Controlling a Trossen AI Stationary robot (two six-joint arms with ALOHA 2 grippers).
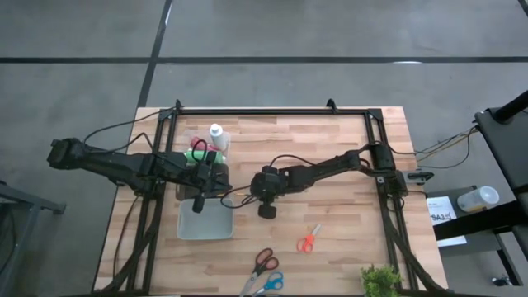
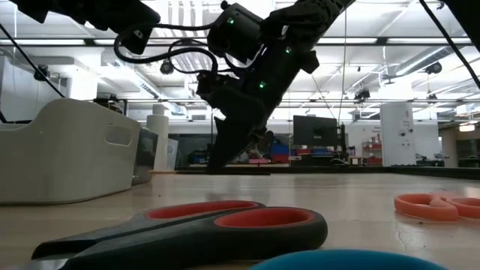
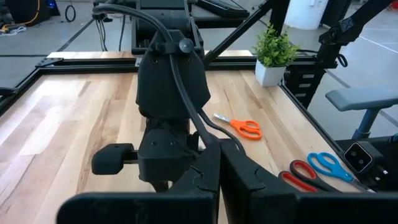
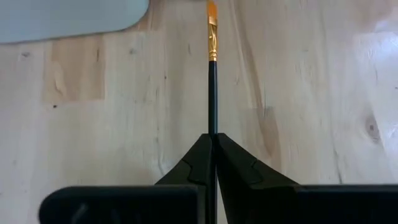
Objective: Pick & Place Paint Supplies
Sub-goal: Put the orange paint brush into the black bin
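Note:
My right gripper point(image 4: 212, 140) is shut on a thin paintbrush point(image 4: 212, 68) with a dark handle, a gold ferrule and orange bristles. It hangs over the bare wood beside the grey tray point(image 1: 205, 223), slanting down point(image 2: 223, 154). The white point(image 1: 217, 134), red point(image 1: 196, 144) and green point(image 1: 198, 155) paint bottles stand together at the table's far left, behind the tray. My left gripper point(image 3: 219, 180) is shut on nothing and hovers above the tray's far edge, facing the right arm. My right gripper pinches the brush's dark handle point(image 4: 212, 127) between its two fingers point(image 4: 242, 168). The fingers lie along the brush, which sticks straight out past their tips, bristles foremost, toward the table's left. They come slanting down from the right. Whether the bristle end touches the wood, I cannot tell.
Red-handled scissors point(image 1: 264, 260) and blue-handled scissors point(image 1: 269, 285) lie at the near edge, and small orange scissors point(image 1: 309, 240) lie to their right. A potted plant point(image 1: 379, 280) stands at the near right corner. A black frame point(image 1: 272, 110) borders the table.

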